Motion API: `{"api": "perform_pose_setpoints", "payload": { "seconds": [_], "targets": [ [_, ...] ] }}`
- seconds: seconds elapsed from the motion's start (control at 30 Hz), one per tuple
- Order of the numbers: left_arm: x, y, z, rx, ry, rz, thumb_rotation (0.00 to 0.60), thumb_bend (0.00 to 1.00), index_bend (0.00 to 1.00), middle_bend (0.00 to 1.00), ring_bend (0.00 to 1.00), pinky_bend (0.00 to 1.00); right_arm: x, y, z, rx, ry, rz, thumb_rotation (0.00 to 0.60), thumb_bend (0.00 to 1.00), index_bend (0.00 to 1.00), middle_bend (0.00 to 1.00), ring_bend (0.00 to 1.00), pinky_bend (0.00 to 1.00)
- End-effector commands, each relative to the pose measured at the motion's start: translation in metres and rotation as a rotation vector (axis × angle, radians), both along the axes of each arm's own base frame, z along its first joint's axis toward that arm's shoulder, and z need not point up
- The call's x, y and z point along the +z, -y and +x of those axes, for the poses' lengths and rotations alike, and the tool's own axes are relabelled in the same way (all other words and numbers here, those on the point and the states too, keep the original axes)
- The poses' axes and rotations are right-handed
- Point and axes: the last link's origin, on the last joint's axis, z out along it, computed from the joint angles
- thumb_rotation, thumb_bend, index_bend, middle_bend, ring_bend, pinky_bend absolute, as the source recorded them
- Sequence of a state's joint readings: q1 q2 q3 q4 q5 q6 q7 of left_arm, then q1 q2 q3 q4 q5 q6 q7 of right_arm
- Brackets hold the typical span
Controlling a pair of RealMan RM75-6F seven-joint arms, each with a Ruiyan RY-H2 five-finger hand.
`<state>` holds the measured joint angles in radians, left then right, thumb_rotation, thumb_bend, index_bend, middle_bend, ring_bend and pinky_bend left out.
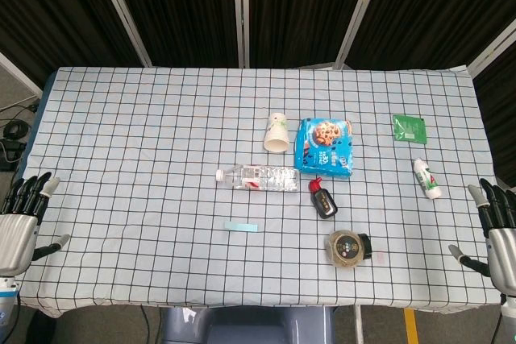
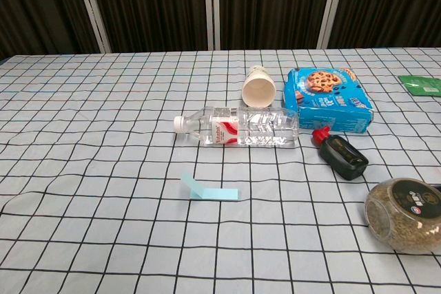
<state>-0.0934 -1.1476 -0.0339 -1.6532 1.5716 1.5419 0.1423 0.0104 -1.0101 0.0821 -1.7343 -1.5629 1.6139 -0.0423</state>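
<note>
My left hand (image 1: 20,223) hovers at the table's near left corner, fingers spread, holding nothing. At the near right corner my right hand (image 1: 498,231) is likewise spread and holds nothing. Between them lie a clear water bottle (image 1: 258,176) (image 2: 238,127) on its side, a white paper cup (image 1: 276,132) (image 2: 259,86) tipped over, a blue cookie box (image 1: 325,147) (image 2: 326,98), a small black bottle with a red cap (image 1: 322,198) (image 2: 340,154), and a round jar (image 1: 348,247) (image 2: 406,214) on its side. Neither hand shows in the chest view.
A light blue strip (image 1: 241,226) (image 2: 209,191) lies in front of the water bottle. A green packet (image 1: 409,129) (image 2: 422,84) and a small white bottle (image 1: 426,178) lie at the right. The checked tablecloth (image 1: 137,142) covers the table; black curtains hang behind.
</note>
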Motion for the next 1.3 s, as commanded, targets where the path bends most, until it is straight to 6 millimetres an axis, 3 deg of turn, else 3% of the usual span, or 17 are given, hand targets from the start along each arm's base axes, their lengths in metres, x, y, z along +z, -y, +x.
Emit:
{"api": "perform_pose_setpoints", "payload": {
  "seconds": [0.03, 0.23, 0.4, 0.5, 0.63, 0.67, 0.77, 0.93, 1.1, 1.3],
  "targets": [
    [0.0, 0.0, 0.0, 0.006, 0.0, -0.001, 0.6, 0.0, 0.0, 0.0, 0.0, 0.0, 0.0, -0.001, 0.0, -0.001, 0.0, 0.001, 0.6, 0.0, 0.05, 0.0, 0.0, 0.0],
    [-0.002, -0.001, 0.0, 0.009, 0.0, -0.011, 0.6, 0.0, 0.0, 0.0, 0.0, 0.0, 0.002, -0.002, 0.0, -0.006, 0.015, 0.006, 0.6, 0.0, 0.05, 0.0, 0.0, 0.0],
    [-0.025, -0.024, 0.019, -0.056, 0.026, -0.088, 0.6, 0.0, 0.0, 0.0, 0.0, 0.0, 0.004, -0.003, 0.004, -0.004, 0.014, 0.01, 0.6, 0.0, 0.05, 0.0, 0.0, 0.0],
    [-0.042, -0.046, 0.041, -0.15, 0.017, -0.139, 0.6, 0.0, 0.02, 0.0, 0.0, 0.0, 0.004, -0.002, 0.005, -0.009, 0.0, 0.002, 0.6, 0.0, 0.05, 0.0, 0.0, 0.0],
    [-0.072, -0.078, 0.078, -0.303, -0.031, -0.243, 0.6, 0.01, 0.22, 0.0, 0.0, 0.0, 0.006, 0.001, 0.001, -0.036, -0.006, -0.01, 0.6, 0.0, 0.05, 0.0, 0.0, 0.0],
    [-0.089, -0.087, 0.097, -0.389, -0.052, -0.308, 0.6, 0.04, 0.29, 0.0, 0.0, 0.0, 0.006, 0.003, -0.002, -0.053, -0.009, -0.014, 0.6, 0.0, 0.05, 0.0, 0.0, 0.0],
    [-0.115, -0.105, 0.125, -0.531, -0.099, -0.362, 0.6, 0.13, 0.42, 0.0, 0.0, 0.0, 0.003, 0.008, -0.005, -0.08, -0.016, -0.014, 0.6, 0.0, 0.05, 0.0, 0.0, 0.0],
    [-0.144, -0.119, 0.151, -0.648, -0.157, -0.415, 0.6, 0.18, 0.49, 0.0, 0.0, 0.0, -0.001, 0.011, -0.009, -0.105, -0.045, -0.008, 0.6, 0.0, 0.05, 0.0, 0.0, 0.0],
    [-0.174, -0.125, 0.157, -0.691, -0.199, -0.492, 0.6, 0.22, 0.5, 0.0, 0.0, 0.0, 0.001, 0.012, -0.014, -0.13, -0.054, -0.023, 0.6, 0.0, 0.05, 0.0, 0.0, 0.0],
    [-0.198, -0.124, 0.153, -0.733, -0.191, -0.547, 0.6, 0.36, 0.52, 0.0, 0.0, 0.0, 0.005, 0.013, -0.02, -0.156, -0.052, -0.038, 0.6, 0.0, 0.05, 0.0, 0.0, 0.0]
  ]
}}
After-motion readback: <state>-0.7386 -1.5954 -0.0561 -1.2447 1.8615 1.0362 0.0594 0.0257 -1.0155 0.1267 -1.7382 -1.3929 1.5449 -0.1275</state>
